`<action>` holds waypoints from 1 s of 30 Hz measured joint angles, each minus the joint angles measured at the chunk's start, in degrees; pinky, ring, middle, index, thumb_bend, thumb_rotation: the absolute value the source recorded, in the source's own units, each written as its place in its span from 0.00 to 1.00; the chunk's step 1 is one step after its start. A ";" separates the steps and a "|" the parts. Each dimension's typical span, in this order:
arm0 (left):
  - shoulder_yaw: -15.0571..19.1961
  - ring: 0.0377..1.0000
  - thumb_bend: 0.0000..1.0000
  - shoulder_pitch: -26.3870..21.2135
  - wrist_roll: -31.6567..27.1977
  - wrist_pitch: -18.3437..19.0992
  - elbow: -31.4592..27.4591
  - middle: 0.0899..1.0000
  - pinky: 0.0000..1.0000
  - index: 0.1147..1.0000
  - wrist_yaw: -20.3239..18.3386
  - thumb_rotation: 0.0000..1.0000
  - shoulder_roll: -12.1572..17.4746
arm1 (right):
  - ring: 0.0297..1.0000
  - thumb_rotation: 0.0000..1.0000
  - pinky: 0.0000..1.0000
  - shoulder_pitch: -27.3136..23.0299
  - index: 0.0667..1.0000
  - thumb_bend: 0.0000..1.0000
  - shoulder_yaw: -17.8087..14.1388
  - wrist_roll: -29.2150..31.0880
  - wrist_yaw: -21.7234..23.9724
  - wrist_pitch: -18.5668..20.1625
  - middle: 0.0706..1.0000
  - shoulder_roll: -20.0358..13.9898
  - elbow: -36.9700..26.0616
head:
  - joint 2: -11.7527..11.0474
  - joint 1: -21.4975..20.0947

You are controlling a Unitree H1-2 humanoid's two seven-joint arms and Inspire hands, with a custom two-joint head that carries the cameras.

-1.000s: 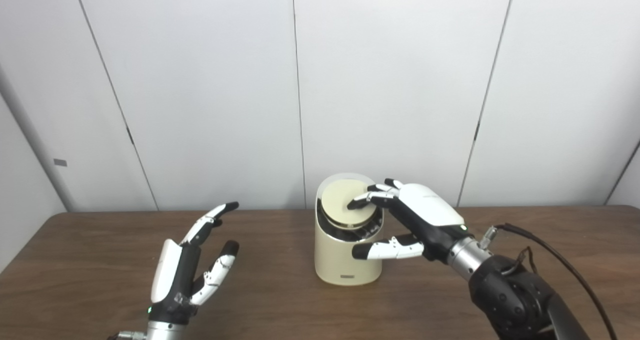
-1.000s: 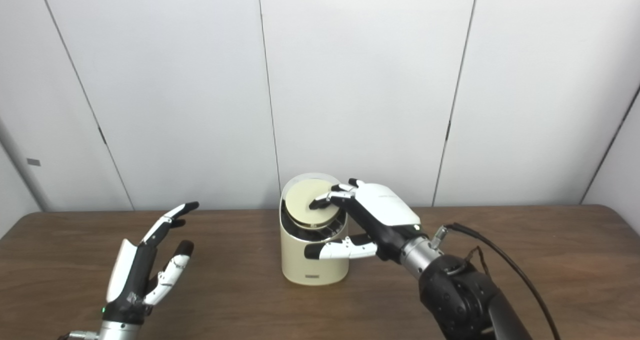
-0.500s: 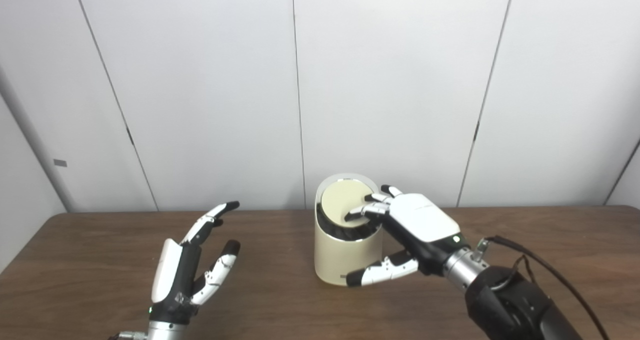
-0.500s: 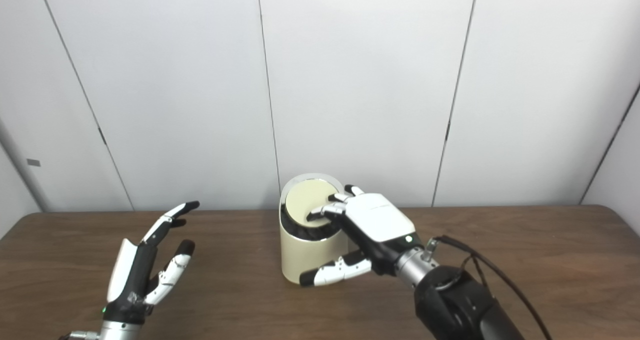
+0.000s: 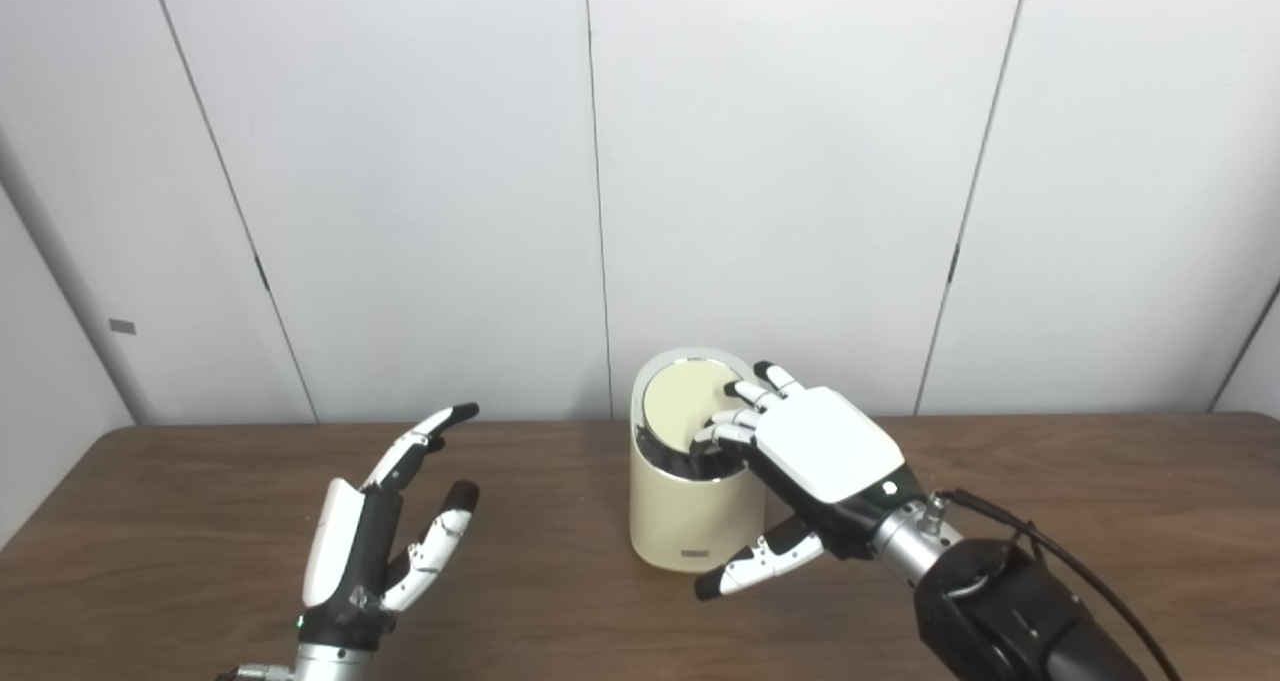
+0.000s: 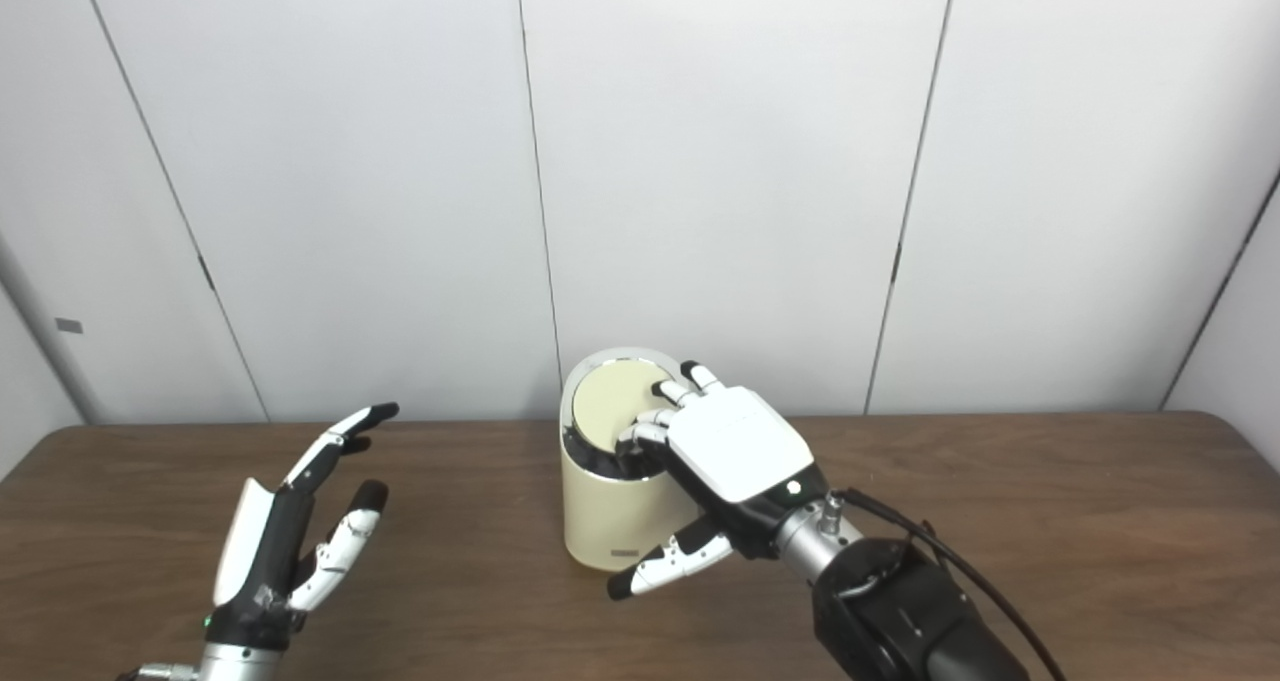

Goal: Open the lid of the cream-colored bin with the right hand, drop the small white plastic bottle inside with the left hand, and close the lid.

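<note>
Two cameras sit side by side, up high. Both look down at the same brown wooden table point(image 5: 150, 521) and white wall panels point(image 6: 720, 161).

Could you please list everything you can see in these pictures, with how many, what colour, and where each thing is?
bin: one, cream-coloured, standing upright on the table at centre, near the far edge.
lid: one, cream with a pale rim, on top of the bin, down in the dark opening.
table: one, dark brown wood, across the lower half of the view.
wall panels: several, white, behind the table.
cable: one, black, running along the right forearm.
small white bottle: none in view.
left hand: one, white and black, raised over the table's left part, fingers spread, holding nothing.
right hand: one, white and black, fingers curled onto the lid at the bin's right, thumb beside the bin's front.
</note>
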 measured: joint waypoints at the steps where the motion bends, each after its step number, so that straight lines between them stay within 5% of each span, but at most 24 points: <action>1: 0.11 0.85 0.50 0.00 0.05 0.00 -0.02 0.83 0.79 0.82 -0.01 0.90 0.00 | 0.93 0.89 1.00 -0.11 0.73 1.00 -0.25 0.47 0.77 0.05 0.77 0.08 -0.06 | 0.09 0.00; 8: 0.20 0.85 0.48 0.00 0.09 0.00 -0.02 0.84 0.79 0.82 -0.08 0.89 -0.06 | 0.93 0.84 1.00 -0.23 0.76 0.99 -1.40 2.56 2.97 0.22 0.81 0.55 -0.50 | 0.09 -0.09; 18: 0.20 0.85 0.50 0.00 0.09 -0.01 -0.02 0.84 0.79 0.83 -0.12 0.89 -0.10 | 1.00 0.85 1.00 4.00 0.99 0.95 -5.39 8.48 -0.57 0.07 1.00 3.40 -0.67 | -0.18 0.00; 30: 0.23 0.85 0.47 0.00 0.68 -0.01 0.00 0.84 0.81 0.83 -0.11 0.94 -0.25 | 1.00 0.82 1.00 4.94 1.00 0.90 -7.81 9.27 -6.21 -0.21 1.00 4.18 -0.39 | -0.44 -0.09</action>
